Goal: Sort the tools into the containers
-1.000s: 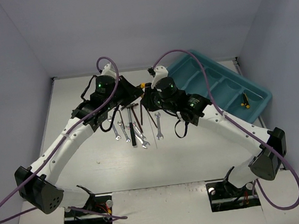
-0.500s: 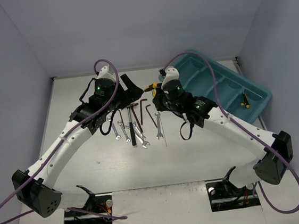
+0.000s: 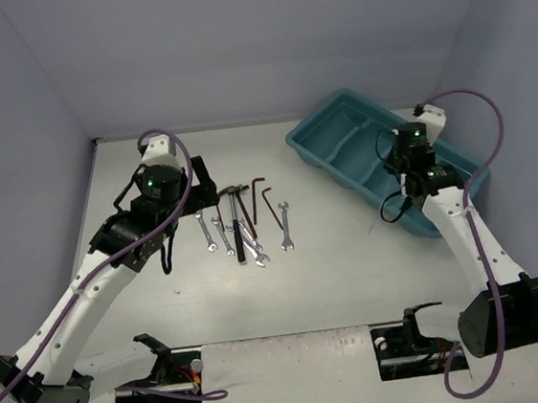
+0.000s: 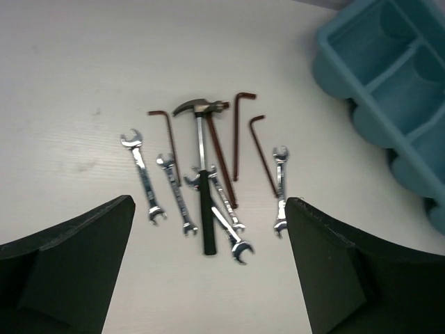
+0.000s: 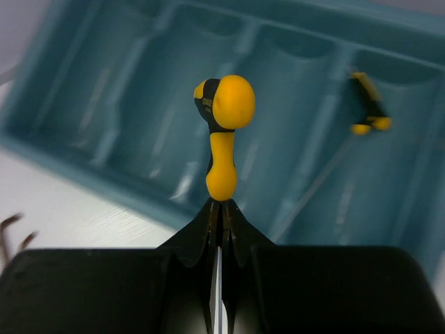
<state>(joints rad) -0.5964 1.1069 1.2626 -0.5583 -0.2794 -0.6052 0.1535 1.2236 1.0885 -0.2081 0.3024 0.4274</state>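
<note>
The right gripper [image 5: 221, 209] was clamped on a yellow-and-black screwdriver [image 5: 224, 125], poised above the teal tray [image 5: 69, 111] — a second yellow-handled tool [image 5: 367, 104] lay in one compartment. The left gripper [image 4: 208, 209] hung wide open over the hammer [image 4: 201, 146], wrenches [image 4: 142, 177] and hex keys [image 4: 236, 139] on the desk [image 4: 69, 83].

Your pale bench [image 3: 354, 279] carries 2 groups. Near its middle lies a cluster of tools: a black-handled hammer [image 4: 202, 209], silver wrenches [image 4: 144, 184] on both sides of it, a few of them crossing its handle, and dark L-shaped hex keys [image 4: 236, 139] at the far side. Well apart, toward the far right corner, a teal tray [image 3: 304, 150] sits at an angle.
</note>
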